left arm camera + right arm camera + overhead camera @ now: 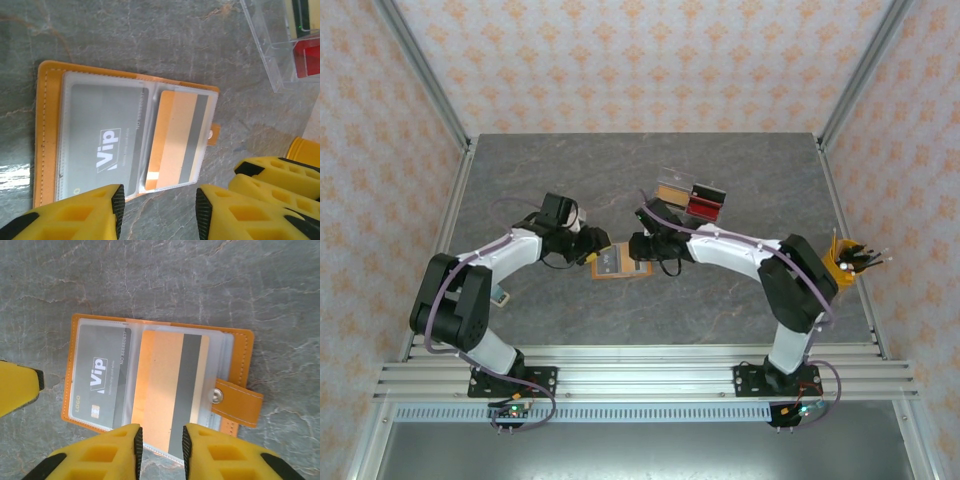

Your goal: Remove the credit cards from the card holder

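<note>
An open orange card holder (620, 263) lies flat at the middle of the grey stone-look surface (620, 170), between two arms that meet over it. Its credit cards (102, 377) sit in clear plastic sleeves: a grey one printed "Vip" on the left of the right wrist view, and a striped orange card (170, 390) beside it. The left gripper (157, 212), at the bottom of its own view, has its jaws partly open over the holder's lower edge and pinches nothing. The right gripper (161, 452) has its jaws narrowly parted above the striped card's sleeve, with nothing visibly clamped. To do this step well, one gripper would probably pin the orange border while the other pinches a card's exposed edge and slides it out along the sleeve rather than lifting. The right wrist view shows the snap strap (235, 402). The left wrist view shows a clear case (272, 60) at upper right. The overhead view adds a cup of pens (845, 262) at far right.
</note>
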